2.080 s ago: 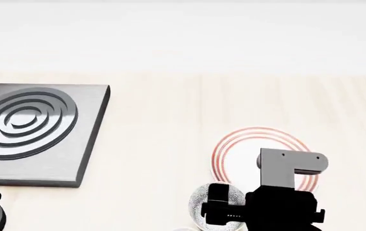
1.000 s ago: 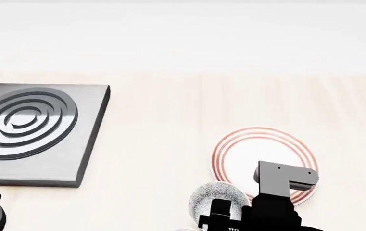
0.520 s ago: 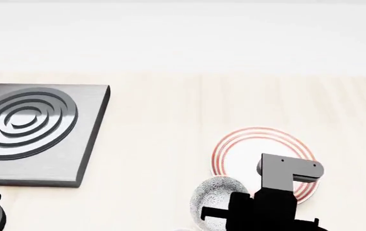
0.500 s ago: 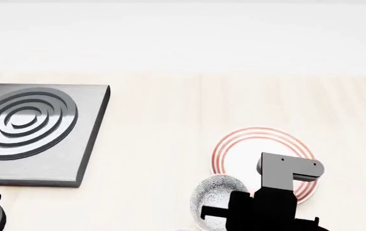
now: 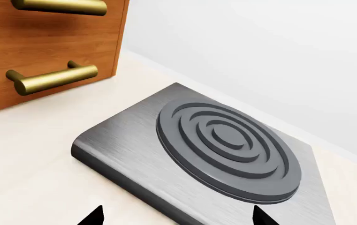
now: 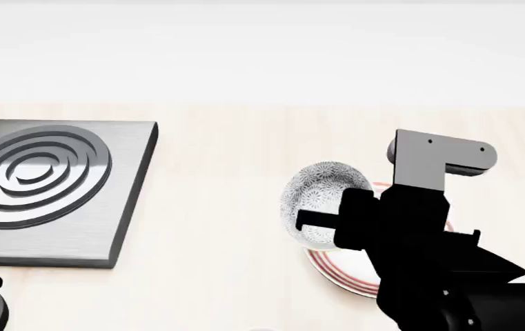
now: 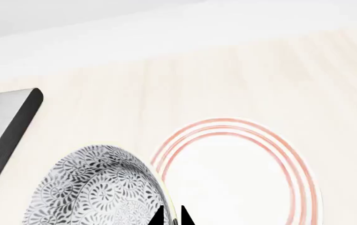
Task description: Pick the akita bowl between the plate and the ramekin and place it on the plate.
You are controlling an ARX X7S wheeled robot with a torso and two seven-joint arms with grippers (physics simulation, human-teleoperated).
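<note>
akita bowl (image 6: 322, 200): speckled black-and-white, tipped on its side, lifted, right of centre in head view, over the plate's left edge, clamped at the rim by right hand (image 6: 322, 222).
plate (image 7: 241, 173): white, red-ringed, flat on tabletop (image 6: 225, 172).

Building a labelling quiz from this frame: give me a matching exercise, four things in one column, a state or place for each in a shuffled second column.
Things:
1. bowl
2. plate
3. burner block
4. left gripper

States or places:
A. flat on the table, red rings round its rim, nothing on it
B. open, hanging near the grey ringed block
C. speckled, clamped at its rim by the right gripper, lifted
D. grey slab on the left side of the table in the head view

Pairs: 1-C, 2-A, 3-D, 4-B
</note>
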